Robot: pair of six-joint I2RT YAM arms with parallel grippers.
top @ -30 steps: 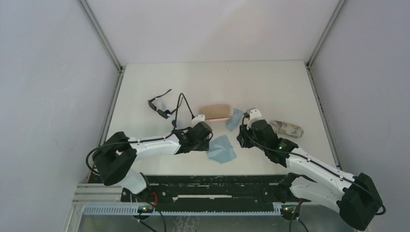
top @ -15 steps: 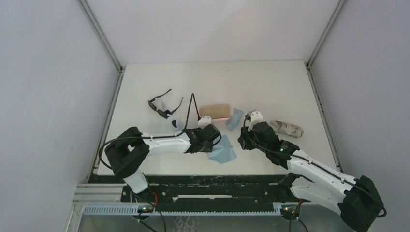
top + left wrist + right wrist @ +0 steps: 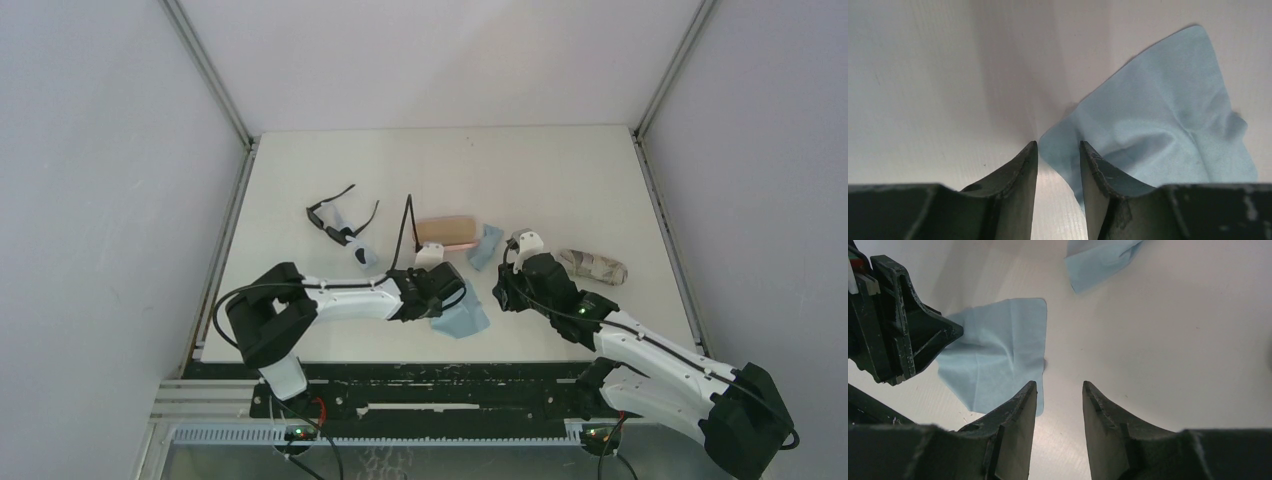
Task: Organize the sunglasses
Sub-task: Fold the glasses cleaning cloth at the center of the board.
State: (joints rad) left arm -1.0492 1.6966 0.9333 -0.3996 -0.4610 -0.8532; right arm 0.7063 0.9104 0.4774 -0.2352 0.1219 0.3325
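Black-framed sunglasses (image 3: 335, 222) lie unfolded at the left of the table, well away from both grippers. My left gripper (image 3: 450, 298) is low over the near light-blue cloth (image 3: 462, 314). In the left wrist view the gripper (image 3: 1058, 147) is open with a narrow gap, and a corner of that cloth (image 3: 1158, 115) lies between the fingertips. My right gripper (image 3: 505, 290) hovers to the right of the cloth. It (image 3: 1060, 385) is open over bare table, with the cloth's edge (image 3: 998, 355) beside its left finger.
A pink oval case (image 3: 447, 232) lies behind the left gripper, with a second light-blue cloth (image 3: 487, 245) at its right end. A grey patterned pouch (image 3: 592, 266) sits right of the right arm. A small pale object (image 3: 361, 254) lies near the black pair.
My left arm has swung right and forward until its jaws reach the near cloth's corner, and the jaws have narrowed a little. The right gripper drew back slightly toward the near edge.
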